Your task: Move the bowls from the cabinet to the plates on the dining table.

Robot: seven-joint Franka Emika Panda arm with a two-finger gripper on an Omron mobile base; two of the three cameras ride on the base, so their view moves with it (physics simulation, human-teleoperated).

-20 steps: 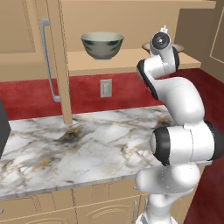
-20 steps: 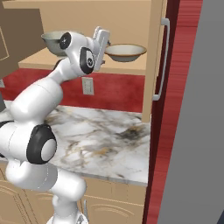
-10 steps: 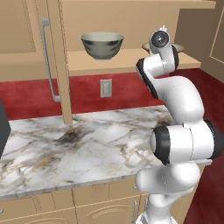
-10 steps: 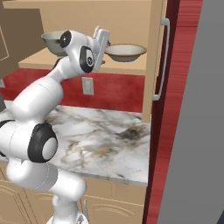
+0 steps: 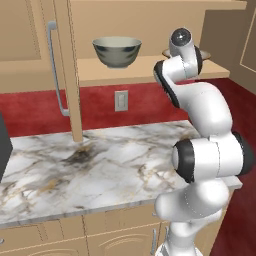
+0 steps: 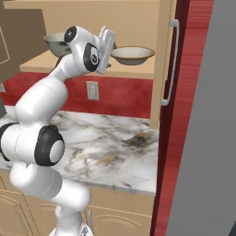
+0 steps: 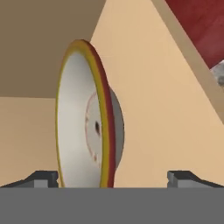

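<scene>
The arm has shifted slightly over the last second: the end effector (image 7: 111,179) sits with jaws apart around the tan bowl (image 6: 132,55) (not gripping yet) on the cabinet shelf (image 5: 150,70); closing seems next.

Both bowls (image 5: 116,51) on shelf (image 5: 150,70) — apart.

A plain tan shelf (image 5: 150,70) carries a grey-green bowl (image 5: 117,51) near its left end and a tan bowl (image 6: 132,55) near its right end.

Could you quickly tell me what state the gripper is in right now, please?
Gripper: open, holding nothing; its fingertips straddle the tan bowl on the cabinet shelf.
</scene>
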